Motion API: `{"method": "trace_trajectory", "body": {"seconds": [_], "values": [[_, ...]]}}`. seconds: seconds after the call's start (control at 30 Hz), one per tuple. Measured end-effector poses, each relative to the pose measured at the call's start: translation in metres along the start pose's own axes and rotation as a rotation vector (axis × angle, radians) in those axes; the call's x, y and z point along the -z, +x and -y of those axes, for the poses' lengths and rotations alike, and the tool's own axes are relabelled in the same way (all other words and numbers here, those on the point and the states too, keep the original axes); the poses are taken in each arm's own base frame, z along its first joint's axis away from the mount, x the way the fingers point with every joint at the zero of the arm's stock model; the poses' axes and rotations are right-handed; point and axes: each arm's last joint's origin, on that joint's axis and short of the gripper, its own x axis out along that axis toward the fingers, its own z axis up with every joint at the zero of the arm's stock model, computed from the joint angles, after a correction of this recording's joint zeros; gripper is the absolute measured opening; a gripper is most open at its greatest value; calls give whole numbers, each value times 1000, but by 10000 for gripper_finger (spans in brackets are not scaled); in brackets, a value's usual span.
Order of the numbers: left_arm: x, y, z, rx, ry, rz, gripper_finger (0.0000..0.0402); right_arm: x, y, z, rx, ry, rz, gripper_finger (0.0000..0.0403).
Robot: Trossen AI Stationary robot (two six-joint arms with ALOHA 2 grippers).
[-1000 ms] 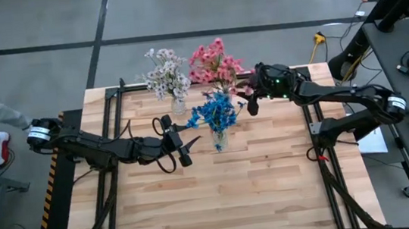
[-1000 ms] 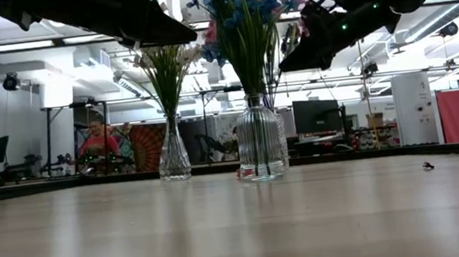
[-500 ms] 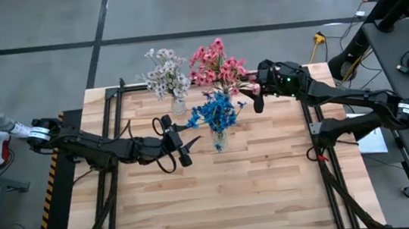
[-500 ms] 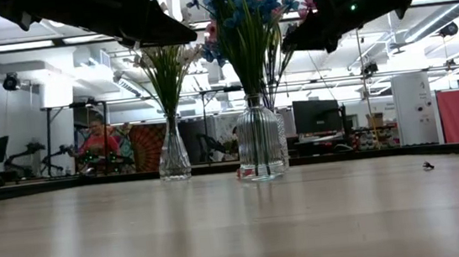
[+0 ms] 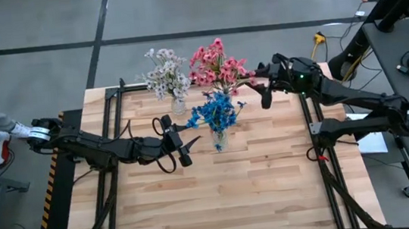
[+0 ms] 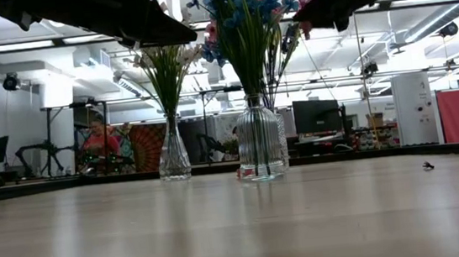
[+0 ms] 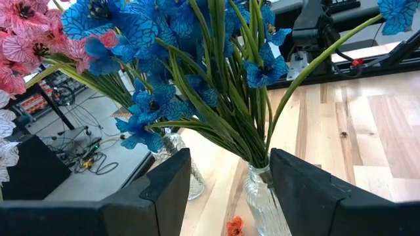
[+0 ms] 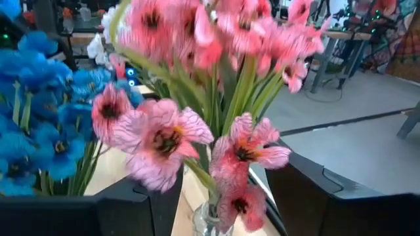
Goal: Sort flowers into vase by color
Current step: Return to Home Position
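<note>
High view: left pincer (image 5: 183, 142) hangs released and empty over the desk (image 5: 221, 204), just left of the blue flowers (image 5: 216, 113) in the middle vase (image 6: 259, 142). Farther back, white flowers (image 5: 166, 76) stand left and pink flowers (image 5: 216, 64) right. Right pincer (image 5: 262, 87), released and empty, hovers just right of the pink flowers.

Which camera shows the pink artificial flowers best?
The right wrist view: the pink artificial flowers fill it close up. High view: a small cluster from above; low view: tips behind blue flowers; left wrist view: only a few blossoms.
</note>
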Motion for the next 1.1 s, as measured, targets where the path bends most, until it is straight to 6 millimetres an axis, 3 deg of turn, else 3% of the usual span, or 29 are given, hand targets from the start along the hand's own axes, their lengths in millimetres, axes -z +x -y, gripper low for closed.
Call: {"method": "trace_trajectory", "body": {"seconds": [0.93,1.1], "values": [[-3,0,0,1,-27,7,191,-81,-28,7,21,-53,22,201],[-19,-6,7,36,-23,40,191,-96,-39,-1,-81,-45,8,201]]}}
